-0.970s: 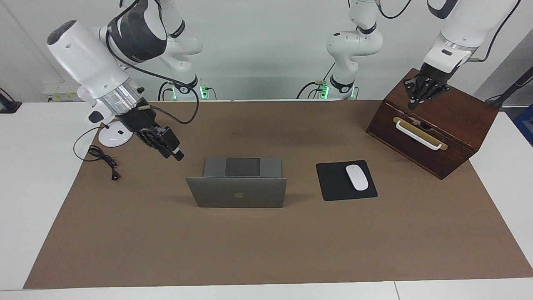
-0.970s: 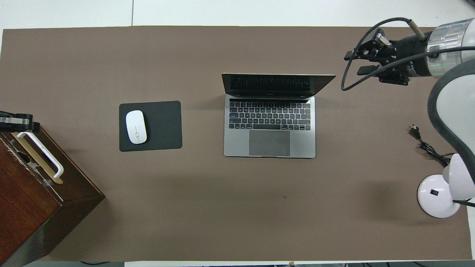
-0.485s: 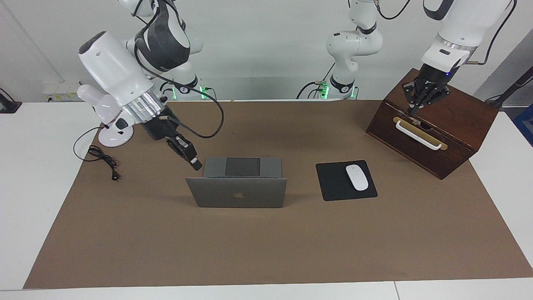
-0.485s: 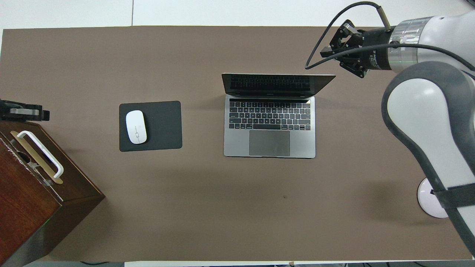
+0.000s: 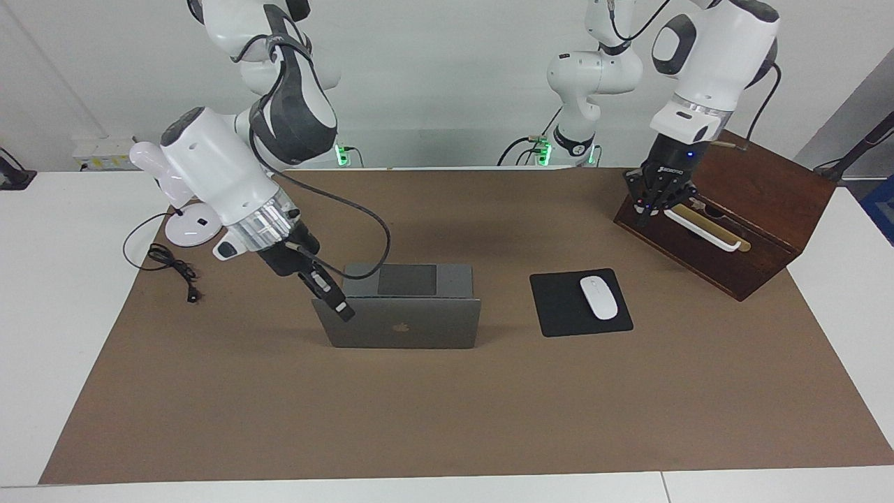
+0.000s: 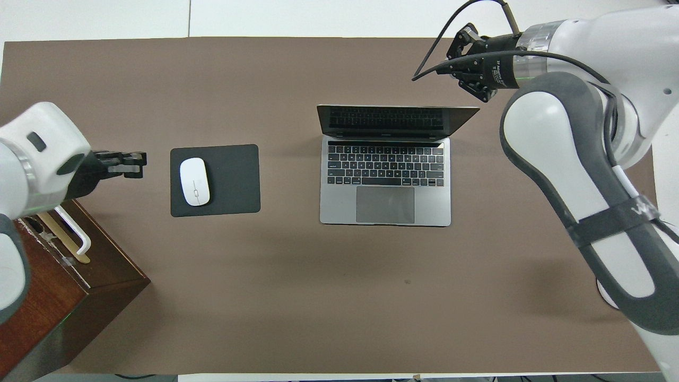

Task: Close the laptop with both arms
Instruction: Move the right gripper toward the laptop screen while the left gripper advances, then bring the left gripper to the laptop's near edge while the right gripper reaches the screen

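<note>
The silver-grey laptop (image 5: 398,325) (image 6: 385,180) stands open in the middle of the brown mat, its lid upright with the apple logo facing away from the robots. My right gripper (image 5: 342,311) (image 6: 457,58) is shut and hangs by the lid's upper corner at the right arm's end; whether it touches the lid I cannot tell. My left gripper (image 5: 648,209) (image 6: 139,162) is shut and holds nothing. It hangs over the mat between the wooden box and the mousepad.
A dark wooden box (image 5: 740,209) (image 6: 48,276) with a white handle sits at the left arm's end. A black mousepad (image 5: 559,307) (image 6: 233,180) carries a white mouse (image 5: 598,297) (image 6: 194,182) beside the laptop. A white lamp (image 5: 192,230) and its black cable (image 5: 171,265) lie at the right arm's end.
My right gripper shut and swung down to the laptop lid's corner. My left gripper came off the box top and moved toward the mousepad.
</note>
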You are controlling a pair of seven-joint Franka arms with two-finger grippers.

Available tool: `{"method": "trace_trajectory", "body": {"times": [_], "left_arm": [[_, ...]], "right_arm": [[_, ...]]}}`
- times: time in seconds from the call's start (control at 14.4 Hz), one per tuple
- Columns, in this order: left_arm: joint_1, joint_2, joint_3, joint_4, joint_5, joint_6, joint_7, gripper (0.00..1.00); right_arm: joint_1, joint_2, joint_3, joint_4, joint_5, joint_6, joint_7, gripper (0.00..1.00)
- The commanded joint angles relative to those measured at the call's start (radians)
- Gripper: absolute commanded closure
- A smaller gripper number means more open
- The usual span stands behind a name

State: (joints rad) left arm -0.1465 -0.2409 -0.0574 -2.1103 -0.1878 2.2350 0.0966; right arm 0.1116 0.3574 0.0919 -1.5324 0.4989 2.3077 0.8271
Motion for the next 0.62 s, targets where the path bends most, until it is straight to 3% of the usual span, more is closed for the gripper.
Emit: {"method": "trace_trajectory", "body": {"times": [0.0,0.28,0.55], "left_arm": [[-0.102,-0.095,0.011,-0.189,-0.022,0.191,0.005,1.0],[-0.238,-0.097,0.013,-0.304,-0.022,0.381,-0.058,1.0],[-0.359,-0.039,0.013,-0.398,-0.022,0.619,-0.139,1.0]], "right_arm": [[-0.006,0.049,0.032,0.046,0.023,0.048,0.055,1.0],[-0.006,0.092,0.058,0.046,0.015,0.072,0.067,1.0],[-0.001,0.106,0.06,0.046,0.009,0.053,0.067,1.0]]}}
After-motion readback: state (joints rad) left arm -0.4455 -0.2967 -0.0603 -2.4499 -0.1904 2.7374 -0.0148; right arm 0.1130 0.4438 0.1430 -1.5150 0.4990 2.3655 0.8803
